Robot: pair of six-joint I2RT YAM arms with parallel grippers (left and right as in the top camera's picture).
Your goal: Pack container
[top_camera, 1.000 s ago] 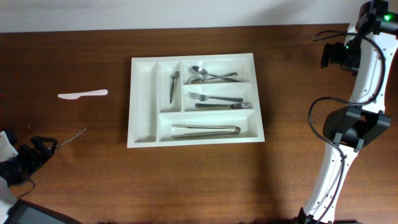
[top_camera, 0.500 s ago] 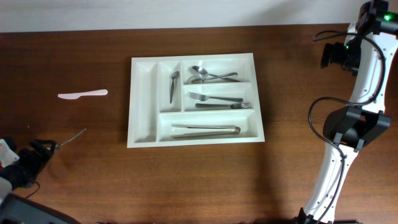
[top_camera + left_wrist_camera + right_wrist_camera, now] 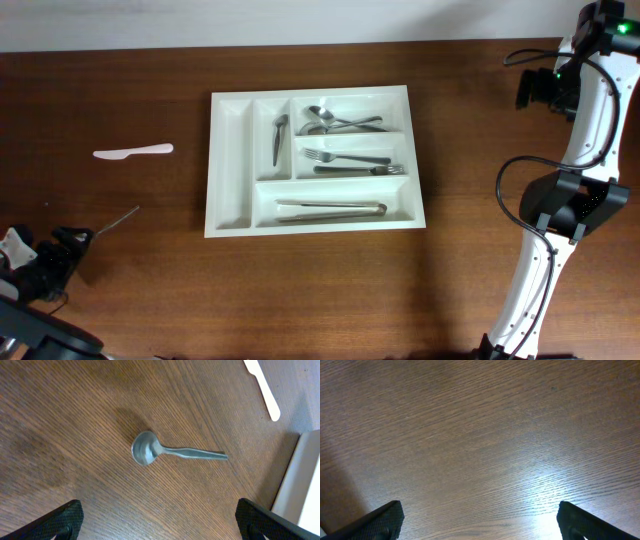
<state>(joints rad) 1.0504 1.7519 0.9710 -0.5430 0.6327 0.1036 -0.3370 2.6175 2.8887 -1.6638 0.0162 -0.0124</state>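
The large white plastic five-compartment cutlery tray [image 3: 230, 165] sits mid-table, a small grey metal spoon [image 3: 172, 451] lying flat at its 8 o'clock. The left gripper [image 3: 159, 512] looks down on the spoon, jaws wide apart and empty; closing on so thin, flat a thing could skid it away or scrape the table. The right gripper [image 3: 479, 512], jaws equally spread, views only bare wood, and overhead the left one is cut off at the frame's 8 o'clock corner.
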